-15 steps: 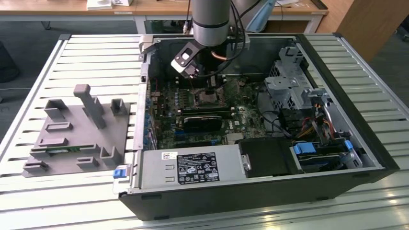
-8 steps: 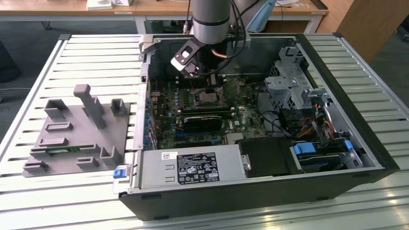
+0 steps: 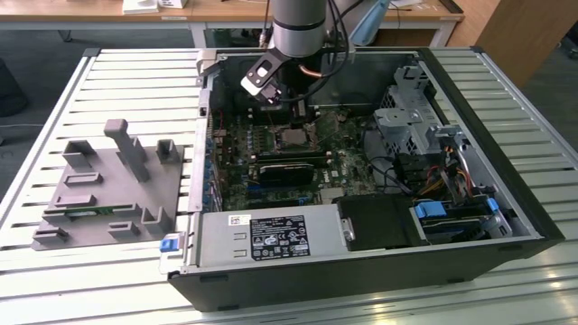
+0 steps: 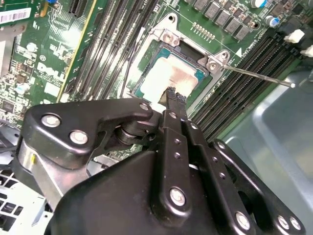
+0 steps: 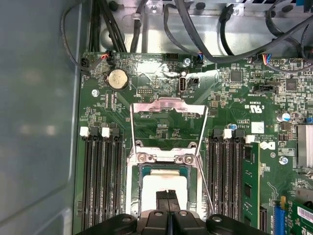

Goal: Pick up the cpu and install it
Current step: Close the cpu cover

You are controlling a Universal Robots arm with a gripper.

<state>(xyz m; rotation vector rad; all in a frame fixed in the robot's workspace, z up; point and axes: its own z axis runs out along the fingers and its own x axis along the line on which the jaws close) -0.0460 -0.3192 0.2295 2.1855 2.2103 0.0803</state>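
The cpu (image 5: 157,185) lies flat in its socket on the green motherboard (image 5: 234,98), silvery top up with a pale smear across it. In the second wrist view the cpu (image 4: 164,73) sits inside the socket frame. My gripper (image 5: 167,197) hangs directly over it, its two black fingers pressed together with nothing between them; the tips (image 4: 172,94) are at or just above the chip's top. In the exterior view the gripper (image 3: 281,101) reaches down into the open computer case (image 3: 505,203) above the socket (image 3: 294,139).
The socket's metal load plate (image 5: 168,105) stands folded open, and its thin lever (image 4: 254,76) sticks out sideways. Memory slots (image 5: 100,181) flank the socket; one holds a green stick (image 5: 250,181). A grey fixture tray (image 3: 108,189) lies at the exterior view's left, outside the case.
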